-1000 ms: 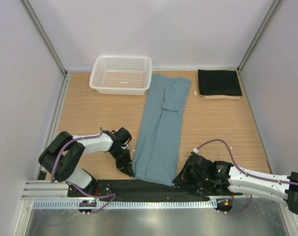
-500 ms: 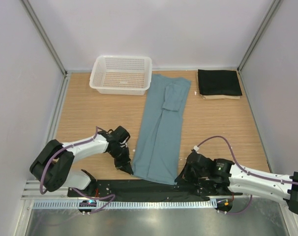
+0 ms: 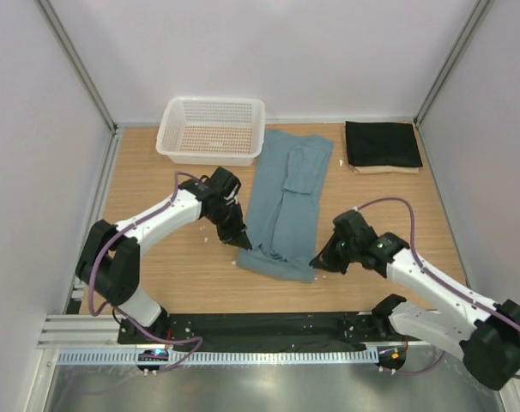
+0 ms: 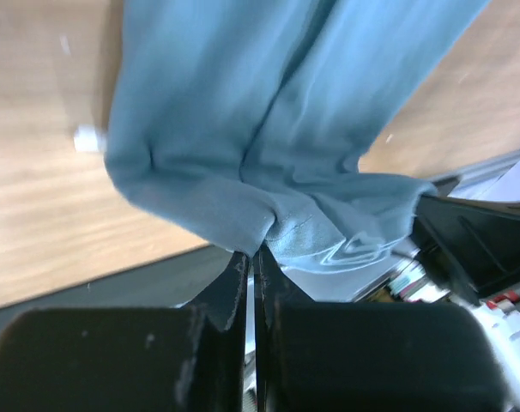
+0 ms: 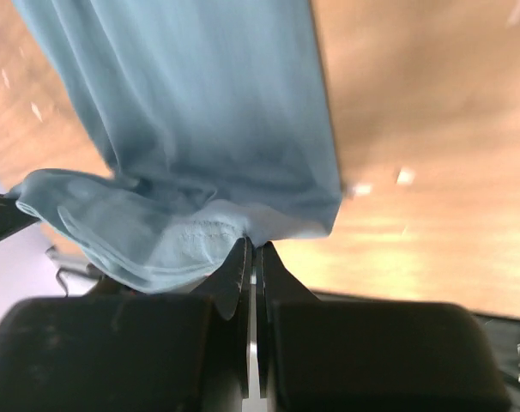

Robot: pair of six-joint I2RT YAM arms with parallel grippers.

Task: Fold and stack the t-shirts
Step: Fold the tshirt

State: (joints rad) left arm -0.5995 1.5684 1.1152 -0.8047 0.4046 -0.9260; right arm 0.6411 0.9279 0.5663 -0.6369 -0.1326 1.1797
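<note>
Shirt (image 3: pixel 286 193) hem lifted, carried forward since a second ago — left gripper (image 3: pixel 240 241) and right gripper (image 3: pixel 321 261) each clamped on a hem corner, rest of shirt lying ahead of both. Fold seems half done — collar not reached.

The large dusty teal-blue cotton t-shirt (image 3: pixel 281 202) is one plain colour with no print, and it darkens slightly along its creases. The folded black cotton t-shirt (image 3: pixel 382 142) is solid and unpatterned. A thin edge of a plain cream-beige cotton t-shirt (image 3: pixel 385 170) shows beneath it. The white plastic mesh basket (image 3: pixel 210 156) has a regular grid of small holes. The light-brown wooden surface (image 3: pixel 157 206) has fine straight grain. The left end effector (image 3: pixel 240 244) and right end effector (image 3: pixel 320 260) are matte black, on white arms (image 3: pixel 432 287) with purple cables (image 3: pixel 376 202).
</note>
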